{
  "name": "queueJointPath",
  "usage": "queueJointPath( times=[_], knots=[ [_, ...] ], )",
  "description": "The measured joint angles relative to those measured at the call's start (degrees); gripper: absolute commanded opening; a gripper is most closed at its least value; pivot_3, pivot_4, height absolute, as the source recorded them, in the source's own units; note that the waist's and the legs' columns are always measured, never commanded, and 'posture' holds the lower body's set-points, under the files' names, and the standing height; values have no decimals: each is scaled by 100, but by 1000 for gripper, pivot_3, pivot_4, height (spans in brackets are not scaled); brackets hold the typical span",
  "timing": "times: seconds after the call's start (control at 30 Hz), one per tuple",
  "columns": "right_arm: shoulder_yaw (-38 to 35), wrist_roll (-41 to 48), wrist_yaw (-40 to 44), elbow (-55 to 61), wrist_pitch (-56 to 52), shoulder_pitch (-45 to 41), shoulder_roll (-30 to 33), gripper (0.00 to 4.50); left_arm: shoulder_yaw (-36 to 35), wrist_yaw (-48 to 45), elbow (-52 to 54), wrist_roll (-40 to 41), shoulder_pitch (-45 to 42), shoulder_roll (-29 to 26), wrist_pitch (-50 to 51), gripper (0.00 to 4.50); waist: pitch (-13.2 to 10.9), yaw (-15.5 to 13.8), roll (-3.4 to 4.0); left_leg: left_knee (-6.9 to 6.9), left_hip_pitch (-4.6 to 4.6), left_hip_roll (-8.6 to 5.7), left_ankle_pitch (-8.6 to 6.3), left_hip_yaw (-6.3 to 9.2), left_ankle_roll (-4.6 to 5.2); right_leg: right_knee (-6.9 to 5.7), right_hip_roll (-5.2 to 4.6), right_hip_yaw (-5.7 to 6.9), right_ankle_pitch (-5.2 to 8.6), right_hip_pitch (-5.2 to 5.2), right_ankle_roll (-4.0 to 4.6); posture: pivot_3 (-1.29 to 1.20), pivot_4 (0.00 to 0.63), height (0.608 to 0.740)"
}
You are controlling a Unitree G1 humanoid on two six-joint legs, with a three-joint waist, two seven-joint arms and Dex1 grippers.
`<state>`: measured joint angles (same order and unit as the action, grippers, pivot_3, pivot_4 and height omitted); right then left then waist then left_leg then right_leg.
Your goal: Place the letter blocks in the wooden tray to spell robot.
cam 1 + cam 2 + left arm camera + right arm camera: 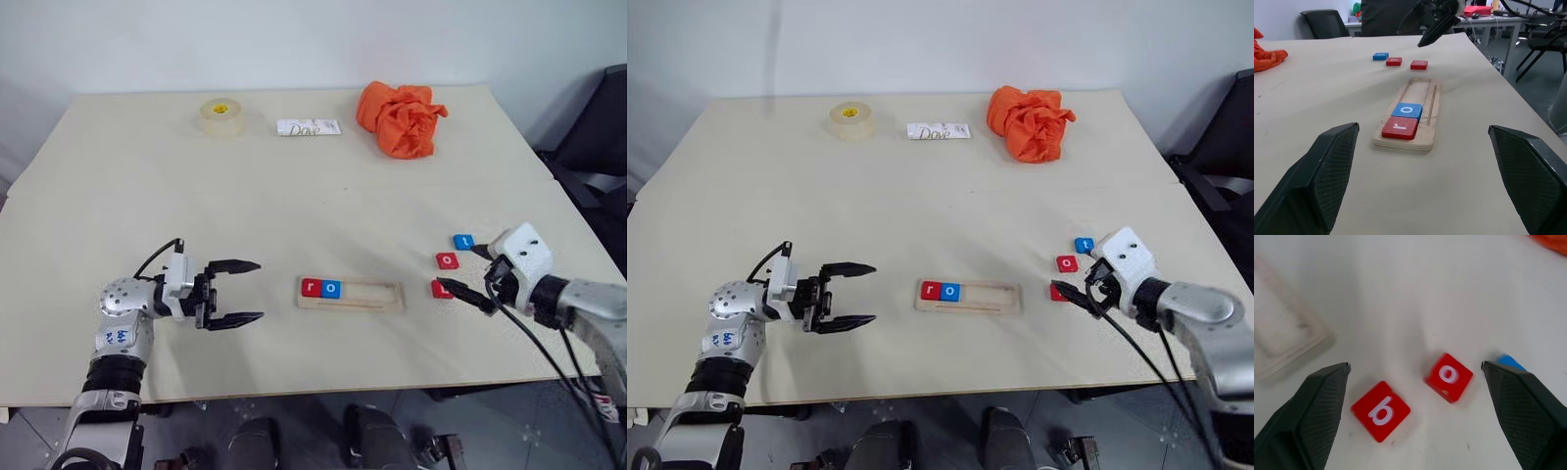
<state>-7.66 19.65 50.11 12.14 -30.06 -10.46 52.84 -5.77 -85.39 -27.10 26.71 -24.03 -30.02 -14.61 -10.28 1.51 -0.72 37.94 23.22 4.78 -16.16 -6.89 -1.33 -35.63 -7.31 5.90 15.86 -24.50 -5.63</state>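
Your left gripper [235, 292] sits at the 8 o'clock part of the tabletop [294, 196], pointing level toward the wooden tray [351, 295]; its jaws stand wide apart and hold nothing.

The tray lies near the front edge, around 6 o'clock. The red r block [311, 287] fills its leftmost slot, and the blue o block [331, 288] touches it on the right. The remaining slots are bare wood.

At 12 o'clock, far from the tray, you have a roll of clear tape [221, 116], then a white Dove wrapper [308, 127], then a crumpled orange cloth [400, 117] toward 1 o'clock.

Around 4 o'clock, three loose blocks lie close together off the tray's right end: the red b block [1380, 411] nearest the tray, the red o block [1448, 377] just beyond it, the blue t block [463, 241] farthest.

Your right gripper [468, 278] hangs over these blocks, jaws spread wide, gripping nothing, with b and o in the gap between them.
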Motion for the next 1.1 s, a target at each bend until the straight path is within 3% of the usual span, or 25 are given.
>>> queueJointPath(
  times=[0.2,0.57,0.87,1.1],
  knots=[
    [958,-506,1627,-1359,1131,-887,518,4483,-38,195,418,11,386,15,22,4500,-1,6,-2,9,0,-2,-2,-13,2,2,-6,-5,-3,0,-5,0,150,740],
    [1757,-1274,2465,-2916,2119,-1847,281,4483,-124,569,1259,63,1098,-13,210,4500,-2,5,-1,13,-1,-2,-1,-15,-3,-1,-8,-5,-3,-1,-4,0,150,740],
    [1796,-1369,2570,-3047,2247,-1982,115,1608,-206,671,1357,84,1138,-18,288,4500,-1,12,-1,16,-7,0,2,-15,-8,-10,-8,-5,-4,1,-3,0,150,740],
    [1524,-1189,2444,-2353,1666,-1955,116,1459,-201,575,1260,83,970,-18,290,4500,-4,7,4,17,-4,0,3,-15,-9,-14,-8,-6,-3,-5,-2,0,150,740]
  ],
)
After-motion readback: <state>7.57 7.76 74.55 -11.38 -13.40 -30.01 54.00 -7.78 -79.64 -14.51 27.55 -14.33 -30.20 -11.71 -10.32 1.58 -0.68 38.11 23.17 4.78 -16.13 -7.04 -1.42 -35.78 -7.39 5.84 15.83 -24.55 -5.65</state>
